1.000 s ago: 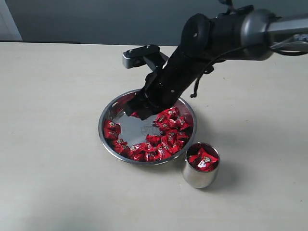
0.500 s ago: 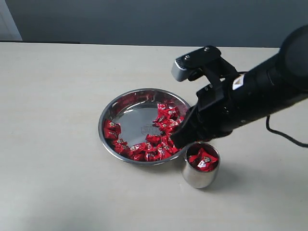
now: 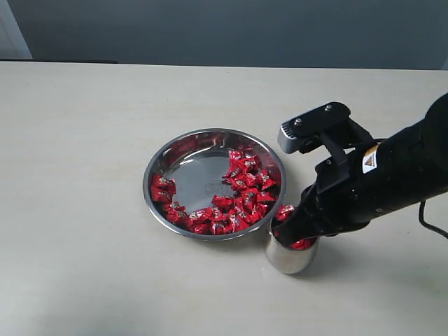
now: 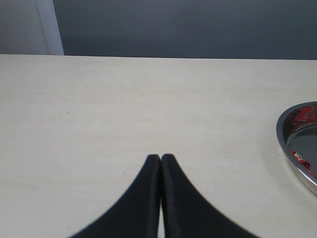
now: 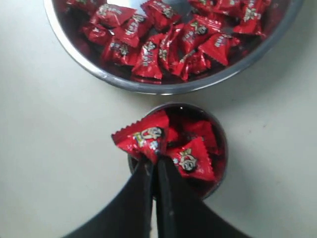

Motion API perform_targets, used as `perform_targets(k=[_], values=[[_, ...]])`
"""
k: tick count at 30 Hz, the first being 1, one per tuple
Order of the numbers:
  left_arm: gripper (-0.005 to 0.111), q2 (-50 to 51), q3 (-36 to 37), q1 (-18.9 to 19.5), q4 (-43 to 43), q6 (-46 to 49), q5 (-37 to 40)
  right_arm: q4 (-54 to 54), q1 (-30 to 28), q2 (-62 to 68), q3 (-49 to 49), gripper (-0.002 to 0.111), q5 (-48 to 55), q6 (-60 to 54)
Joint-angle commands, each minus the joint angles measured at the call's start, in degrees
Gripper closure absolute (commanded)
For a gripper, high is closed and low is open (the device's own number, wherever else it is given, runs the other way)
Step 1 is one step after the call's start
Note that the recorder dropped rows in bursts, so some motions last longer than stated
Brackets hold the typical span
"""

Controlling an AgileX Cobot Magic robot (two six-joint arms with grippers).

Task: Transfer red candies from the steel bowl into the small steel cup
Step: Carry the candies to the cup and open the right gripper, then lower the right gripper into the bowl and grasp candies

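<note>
Several red candies (image 3: pixel 241 192) lie along the near and right sides of the steel bowl (image 3: pixel 175 154), also seen as red candies (image 5: pixel 158 37) in the bowl (image 5: pixel 163 88) from the right wrist. The small steel cup (image 3: pixel 287 259) stands just beside the bowl's near right rim and holds a few candies (image 5: pixel 190 158). My right gripper (image 5: pixel 154 159) is shut on one red candy (image 5: pixel 143 139), held over the cup's rim (image 5: pixel 220 134); that candy (image 3: pixel 285 212) shows at the arm's tip. My left gripper (image 4: pixel 161 157) is shut and empty above bare table.
The pale table (image 3: pixel 84 210) stretches around the vessels. The bowl's rim (image 4: pixel 292 148) shows at the edge of the left wrist view. My right arm (image 3: pixel 378 182) hangs over the table right of the bowl, above the cup.
My right gripper rose out of the bowl with a candy and swung right and nearer, ending over the cup.
</note>
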Motion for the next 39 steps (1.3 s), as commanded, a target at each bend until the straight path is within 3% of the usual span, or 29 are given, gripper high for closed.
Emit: perform_targets(k=[1, 5, 11, 13, 25, 32, 39], values=[[0.106, -0.30, 0.17, -0.29, 0.00, -0.13, -0.23, -5.10, -0.07, -0.43, 0.98, 0.109, -0.65, 2.99], [0.106, -0.30, 0.17, -0.29, 0.00, -0.13, -0.23, -5.07, -0.18, -0.33, 1.09, 0.108, -0.88, 2.99], [0.106, -0.30, 0.17, -0.29, 0.00, -0.13, -0.23, -4.97, -0.18, -0.33, 1.09, 0.076, -1.09, 2.99], [0.106, -0.30, 0.17, -0.29, 0.00, -0.13, -0.23, -4.97, -0.18, -0.33, 1.09, 0.069, -1.24, 2.99], [0.106, -0.30, 0.17, -0.29, 0.00, -0.13, -0.23, -1.78, -0.18, -0.33, -1.22, 0.069, -15.21, 2.99], [0.106, -0.30, 0.17, -0.29, 0.00, -0.13, -0.23, -2.34, -0.18, 9.94, -15.03, 0.069, -16.74, 2.17], [0.106, -0.30, 0.17, -0.29, 0.00, -0.13, -0.23, -2.34, -0.18, 21.06, -21.42, 0.069, -15.40, 2.17]])
